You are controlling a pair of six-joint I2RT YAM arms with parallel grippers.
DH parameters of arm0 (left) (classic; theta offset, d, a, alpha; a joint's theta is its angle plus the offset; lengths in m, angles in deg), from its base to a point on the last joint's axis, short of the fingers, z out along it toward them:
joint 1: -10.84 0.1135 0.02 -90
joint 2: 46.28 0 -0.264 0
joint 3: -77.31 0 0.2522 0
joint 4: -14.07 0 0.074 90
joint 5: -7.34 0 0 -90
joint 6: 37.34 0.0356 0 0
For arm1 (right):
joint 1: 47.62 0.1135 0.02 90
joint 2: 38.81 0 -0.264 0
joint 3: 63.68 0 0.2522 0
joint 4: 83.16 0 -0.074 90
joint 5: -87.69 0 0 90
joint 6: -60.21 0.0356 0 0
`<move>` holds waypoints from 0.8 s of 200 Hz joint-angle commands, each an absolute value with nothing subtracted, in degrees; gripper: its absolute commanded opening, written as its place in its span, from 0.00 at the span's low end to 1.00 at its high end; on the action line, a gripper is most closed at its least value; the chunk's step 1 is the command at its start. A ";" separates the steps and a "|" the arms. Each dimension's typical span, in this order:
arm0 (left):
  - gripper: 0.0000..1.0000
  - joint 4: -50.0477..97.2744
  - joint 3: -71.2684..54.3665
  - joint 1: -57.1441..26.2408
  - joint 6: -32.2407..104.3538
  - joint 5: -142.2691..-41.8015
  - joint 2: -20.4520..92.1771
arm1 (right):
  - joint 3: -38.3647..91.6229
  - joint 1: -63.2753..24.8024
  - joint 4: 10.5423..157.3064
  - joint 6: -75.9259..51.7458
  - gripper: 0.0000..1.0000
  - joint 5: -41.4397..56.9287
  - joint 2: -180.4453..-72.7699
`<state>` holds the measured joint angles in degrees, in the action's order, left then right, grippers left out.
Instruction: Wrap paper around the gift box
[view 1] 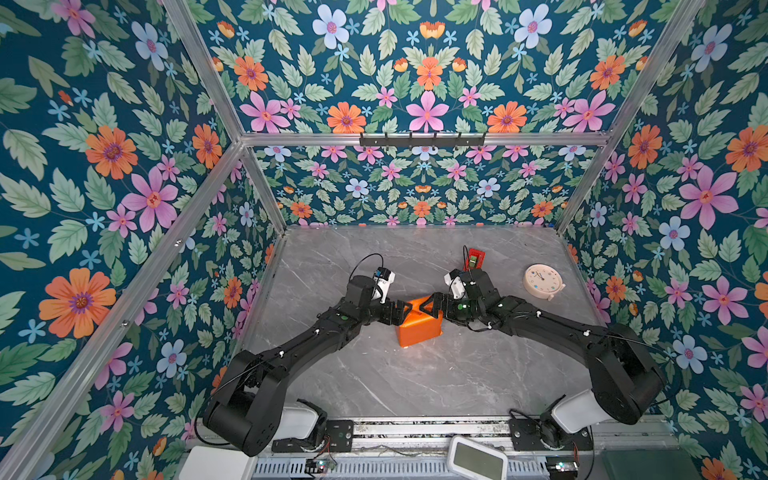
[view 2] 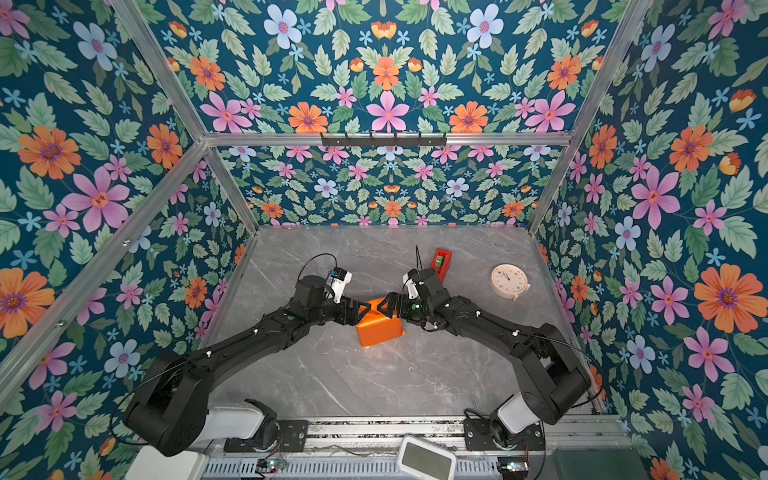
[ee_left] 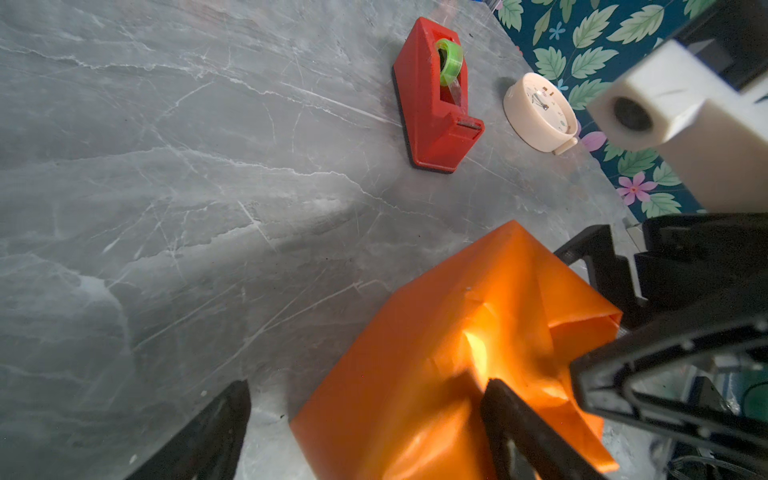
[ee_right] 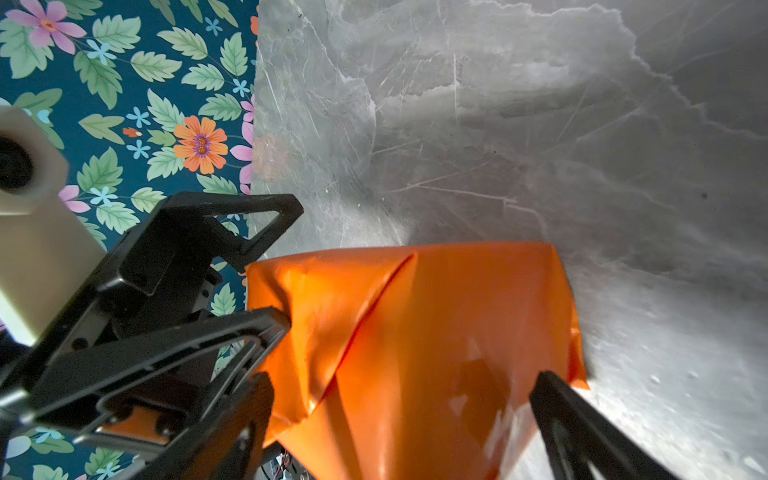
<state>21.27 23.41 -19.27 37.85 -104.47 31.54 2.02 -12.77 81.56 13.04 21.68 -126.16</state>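
Gray marble table [view 1: 374, 374]. Mid-table sits the paper [view 1: 419, 330], orange face out and folded into a boxy shape. The gift box is hidden under it.

At the paper's far left corner is the left gripper [view 1: 401, 312]. Its jaws are spread wide and released, with one finger [ee_left: 511, 411] on the paper and the other over bare table.

At the paper's far right edge is the right gripper [view 1: 430, 309], jaws spread wide astride the top, clamping nothing.

Behind the paper and apart from it stands a red tape dispenser [view 1: 475, 259]. Farther right of the paper is a cream clock [view 1: 543, 281].

The gift box unseen inside paper [view 1: 417, 329]
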 commanded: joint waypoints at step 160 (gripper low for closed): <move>0.88 27.43 23.67 -19.31 40.60 -103.59 31.90 | 2.04 -10.57 73.00 10.02 0.97 20.52 -125.55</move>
<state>20.57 23.65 -19.25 37.94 -104.58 31.78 1.45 -10.82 79.68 11.95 21.20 -126.38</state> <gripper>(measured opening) 0.884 0.978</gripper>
